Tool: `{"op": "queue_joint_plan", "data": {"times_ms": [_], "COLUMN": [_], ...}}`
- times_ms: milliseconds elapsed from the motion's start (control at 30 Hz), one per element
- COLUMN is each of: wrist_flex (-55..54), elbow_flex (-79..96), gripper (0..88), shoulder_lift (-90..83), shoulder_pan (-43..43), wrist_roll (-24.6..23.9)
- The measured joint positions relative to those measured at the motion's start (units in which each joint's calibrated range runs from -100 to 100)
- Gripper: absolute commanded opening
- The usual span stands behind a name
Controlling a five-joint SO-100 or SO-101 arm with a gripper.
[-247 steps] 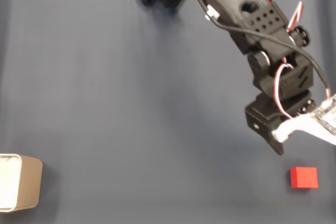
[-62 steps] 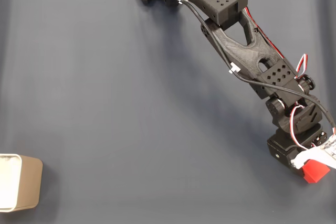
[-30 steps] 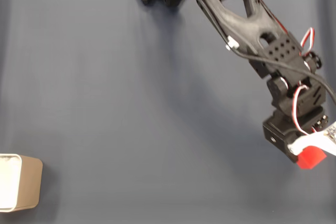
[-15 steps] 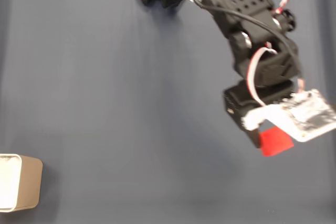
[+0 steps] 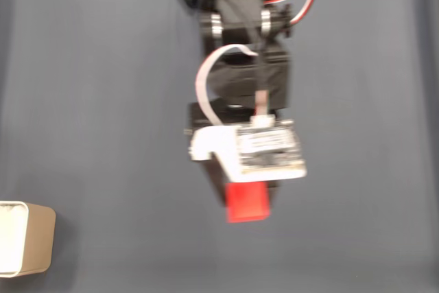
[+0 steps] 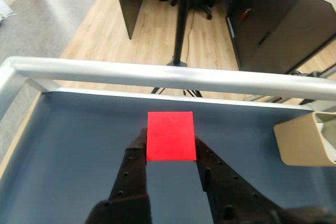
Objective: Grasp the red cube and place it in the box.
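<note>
Since half a second ago the arm has swung from the right side of the fixed view to the middle, carrying the red cube with it, and the picture of it is blurred by the motion.

The counter (image 5: 103,135) is covered by a dark blue-grey mat; in the wrist view a silver metal rail (image 6: 157,74) runs along its far edge, with a wooden floor and dark furniture beyond. The black arm (image 5: 240,46) reaches down from the top edge of the fixed view, with a white ribbon cable looping over it and a white circuit board (image 5: 264,149) mounted near the wrist.

The box (image 5: 27,238) sits at the lower left edge of the fixed view, well apart from the arm; in the wrist view it appears at the right edge (image 6: 304,140), cream-walled and open-topped.

The end effector (image 6: 170,148) has its two black fingers pinching the red cube (image 6: 170,135) from either side. In the fixed view the cube (image 5: 248,202) shows just below the circuit board, lifted off the mat.
</note>
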Motion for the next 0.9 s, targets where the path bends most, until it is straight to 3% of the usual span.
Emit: {"op": "queue_joint_plan", "data": {"times_ms": [567, 900], "wrist_flex": [0.0, -0.6], "elbow_flex": [-0.1, -10.3], "gripper": [0.0, 0.0], "shoulder_lift": [0.3, 11.8], "shoulder_pan": [15.9, 21.8], "wrist_roll": [0.5, 0.2]}}
